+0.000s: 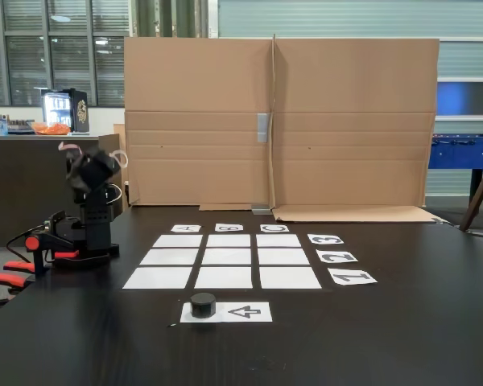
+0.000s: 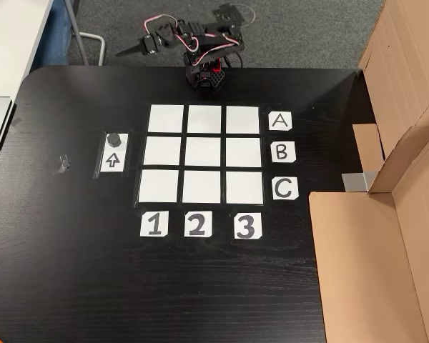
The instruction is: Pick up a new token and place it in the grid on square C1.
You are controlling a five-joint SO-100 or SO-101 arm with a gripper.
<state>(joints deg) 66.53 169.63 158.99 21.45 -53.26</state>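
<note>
The fingers of the black two-finger gripper [image 2: 129, 51] are seen in the other view as a dark pointed tip projecting off the table edge, beyond the A row of the grid; whether they are spread or closed cannot be told, and nothing is seen held between them. In the fixed view the folded black arm [image 1: 92, 181] is seen from the side, its gripper not clearly resolved. The arm's base [image 2: 204, 73] is clamped at the table edge just beyond the grid's A row, with red and white wires looping above it.

The grid of nine plain white paper squares [image 2: 205, 153] is laid flat on the dark matte table [image 2: 71, 271], and every one of its squares is bare. Beside it, small white paper labels A, B and C [image 2: 282, 153] are set along one side and labels 1, 2, 3 [image 2: 196, 225] along another. Square C1, the white corner cell [image 2: 159, 186] lined up with the C and 1 labels, is bare as well.

The token, a small short black cylinder [image 2: 114, 139], is seen standing upright on one end of a white paper strip printed with an arrow [image 2: 113, 158], apart from the grid on its column-1 side, level with the B row. In the fixed view the token [image 1: 203, 305] is found nearest the camera, in front of the grid.

A large brown folded cardboard sheet [image 1: 282, 121] is stood up beyond the grid's label-C side.
</note>
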